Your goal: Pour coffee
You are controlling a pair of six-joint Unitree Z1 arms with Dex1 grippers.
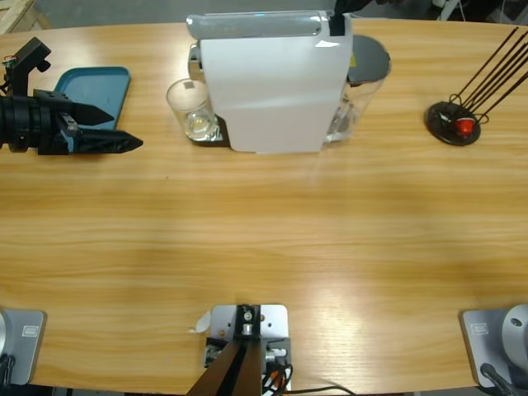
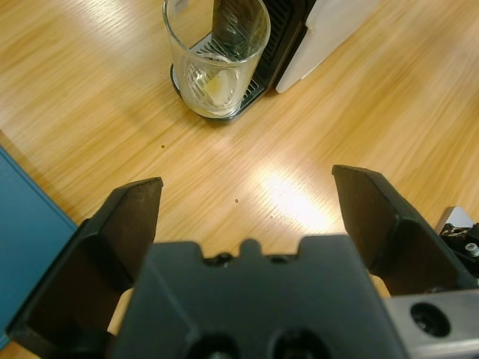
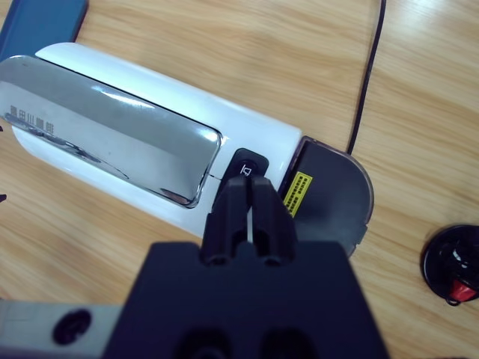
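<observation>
- Your left gripper (image 2: 247, 191): jaws spread wide, holding nothing, low over the wooden table (image 1: 264, 247) and well short of the glass; in the high view it reaches in from the left edge, just beside a blue tray (image 1: 95, 89).
- Your right gripper (image 3: 251, 196): jaws pressed together, tips just above the black button (image 3: 247, 166) on top of the white coffee machine (image 1: 268, 87).
- Clear glass tumbler (image 2: 217, 56): upright on the machine's black drip tray (image 2: 251, 93), under the spout.
- Coffee: no dark liquid visible in the tumbler.
- Grey water-tank lid (image 3: 333, 198): to the right of the button.
- Black capsule stand (image 1: 454, 124): far right, one red capsule (image 1: 466, 126) at its base.
</observation>
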